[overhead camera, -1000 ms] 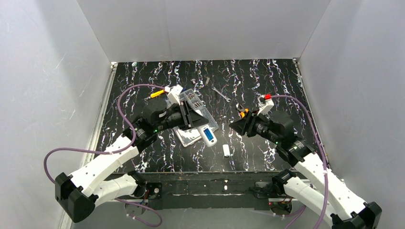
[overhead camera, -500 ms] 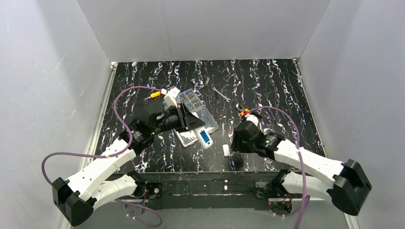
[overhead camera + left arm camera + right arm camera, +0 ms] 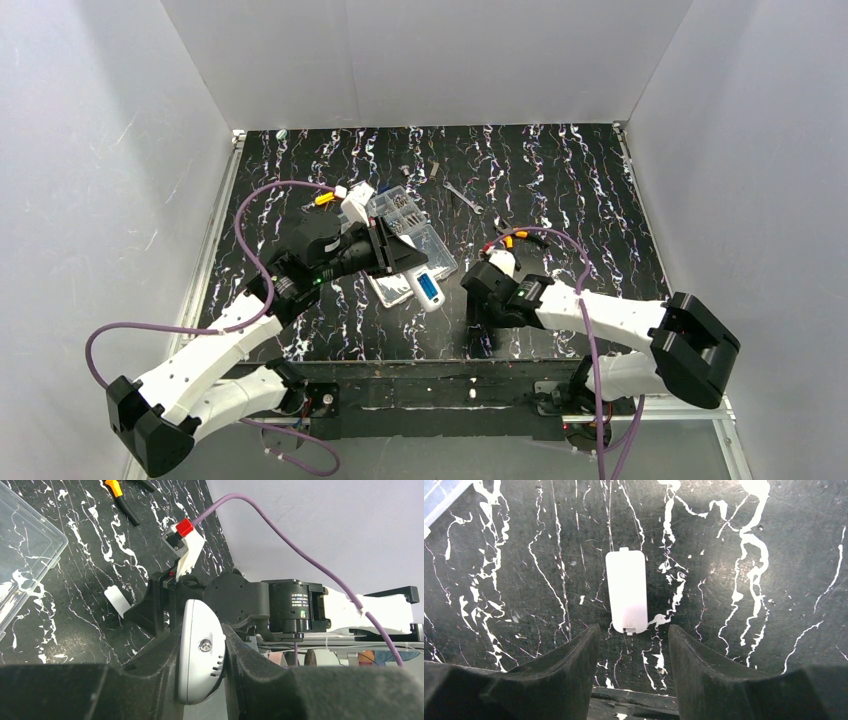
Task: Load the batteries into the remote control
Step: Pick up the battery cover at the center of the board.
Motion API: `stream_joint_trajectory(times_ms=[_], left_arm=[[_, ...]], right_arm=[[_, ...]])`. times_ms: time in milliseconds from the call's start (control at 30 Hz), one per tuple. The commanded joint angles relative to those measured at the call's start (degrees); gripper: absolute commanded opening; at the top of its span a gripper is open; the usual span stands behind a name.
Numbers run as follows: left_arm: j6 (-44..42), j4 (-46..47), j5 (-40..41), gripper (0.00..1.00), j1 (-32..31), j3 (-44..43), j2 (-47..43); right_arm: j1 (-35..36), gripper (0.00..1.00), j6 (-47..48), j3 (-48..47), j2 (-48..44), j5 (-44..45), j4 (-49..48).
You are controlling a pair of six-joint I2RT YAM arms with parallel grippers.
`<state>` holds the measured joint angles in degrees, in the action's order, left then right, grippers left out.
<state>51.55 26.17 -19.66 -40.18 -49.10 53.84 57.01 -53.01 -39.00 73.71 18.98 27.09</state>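
Note:
My left gripper (image 3: 408, 268) is shut on the white remote control (image 3: 429, 288) and holds it above the table. A blue patch shows in the remote's upturned face (image 3: 431, 289), which looks like the batteries in the recess. In the left wrist view the remote's rounded end (image 3: 200, 655) sits clamped between my fingers. My right gripper (image 3: 479, 318) is open and low near the table's front edge. In the right wrist view its midpoint (image 3: 633, 642) is just short of the small white cover piece (image 3: 626, 591), which lies flat on the table.
A clear compartment box (image 3: 412, 222) lies behind the remote. A yellow-handled screwdriver (image 3: 325, 198) is at the back left. Orange-handled pliers (image 3: 506, 240) lie behind the right arm. A metal tool (image 3: 462, 196) is further back. The table's front edge (image 3: 634, 697) is close to my right fingers.
My right arm has swung left and down towards the near edge, and its gripper now stands over the white cover piece. My left gripper with the remote has barely shifted.

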Motion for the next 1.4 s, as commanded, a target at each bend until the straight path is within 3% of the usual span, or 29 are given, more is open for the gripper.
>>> stream_joint_trajectory(times_ms=[0, 500, 967, 1367], left_arm=[[-0.5, 1.7, -0.8, 0.00, 0.4, 0.3, -2.0], [-0.1, 2.4, -0.9, 0.00, 0.4, 1.1, -2.5], [0.4, 2.8, -0.2, 0.00, 0.4, 2.0, -3.4], [0.1, 2.6, 0.1, 0.00, 0.4, 2.1, -3.4]], right_arm=[[0.6, 0.61, -1.5, -2.8, 1.3, 2.1, -0.9], [0.8, 0.50, 0.3, -6.3, 7.6, 0.4, 0.8], [1.6, 0.49, 2.3, -9.5, 12.1, -0.8, 4.7], [1.7, 0.42, 2.2, -9.9, 13.1, -0.2, 6.0]])
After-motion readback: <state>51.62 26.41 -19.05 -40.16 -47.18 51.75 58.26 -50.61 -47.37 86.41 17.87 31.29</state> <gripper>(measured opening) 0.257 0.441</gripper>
